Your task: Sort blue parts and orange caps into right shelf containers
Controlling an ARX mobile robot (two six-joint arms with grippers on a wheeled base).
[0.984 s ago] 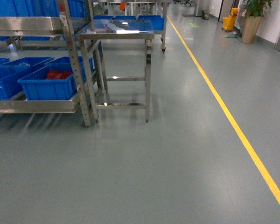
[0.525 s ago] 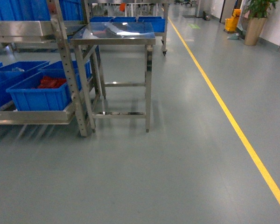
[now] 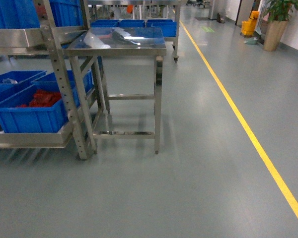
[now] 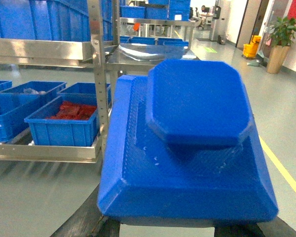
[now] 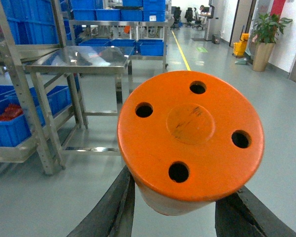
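Gripping an orange cap (image 5: pixel 190 140), the right tool (image 5: pixel 175 207) is clenched on it, dark fingers (image 5: pixel 111 210) visible at both lower sides. The left tool (image 4: pixel 187 229) grasps a blue part (image 4: pixel 187 153), knob facing the camera. In the head view, neither tool appears. The shelf (image 3: pixel 54 84) stands at left, carrying blue containers (image 3: pixel 27 116), one holding red pieces (image 3: pixel 42 98). A steel bench (image 3: pixel 120 42) stands just beside it.

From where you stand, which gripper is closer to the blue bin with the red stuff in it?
Left, probably. The left gripper, holding a blue part, sits on that bin's side; the right gripper, holding an orange cap, sits farther right.
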